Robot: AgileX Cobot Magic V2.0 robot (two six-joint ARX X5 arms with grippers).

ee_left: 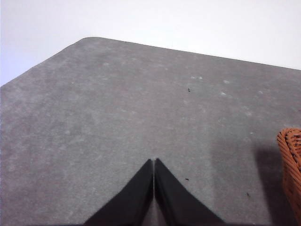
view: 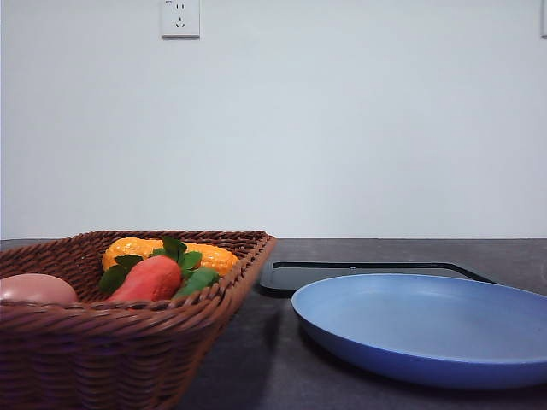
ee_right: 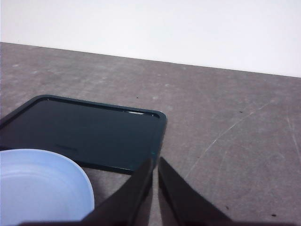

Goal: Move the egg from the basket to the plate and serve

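Note:
The pinkish-brown egg (view: 36,289) lies in the near left part of the brown wicker basket (view: 128,354) at the front left of the table. The blue plate (view: 427,329) sits to the right of the basket, with nothing on it. In the left wrist view my left gripper (ee_left: 154,162) is shut over bare grey table, with the basket's rim (ee_left: 291,165) off to one side. In the right wrist view my right gripper (ee_right: 154,162) is shut with nothing between its fingers, above the edge of the black tray (ee_right: 84,134), beside the plate (ee_right: 42,188).
An orange-red carrot-like vegetable with green leaves (view: 152,278) and a yellow-orange vegetable (view: 167,253) also lie in the basket. A flat black tray (view: 367,275) lies behind the plate. A white wall with a socket (view: 180,18) stands behind the table.

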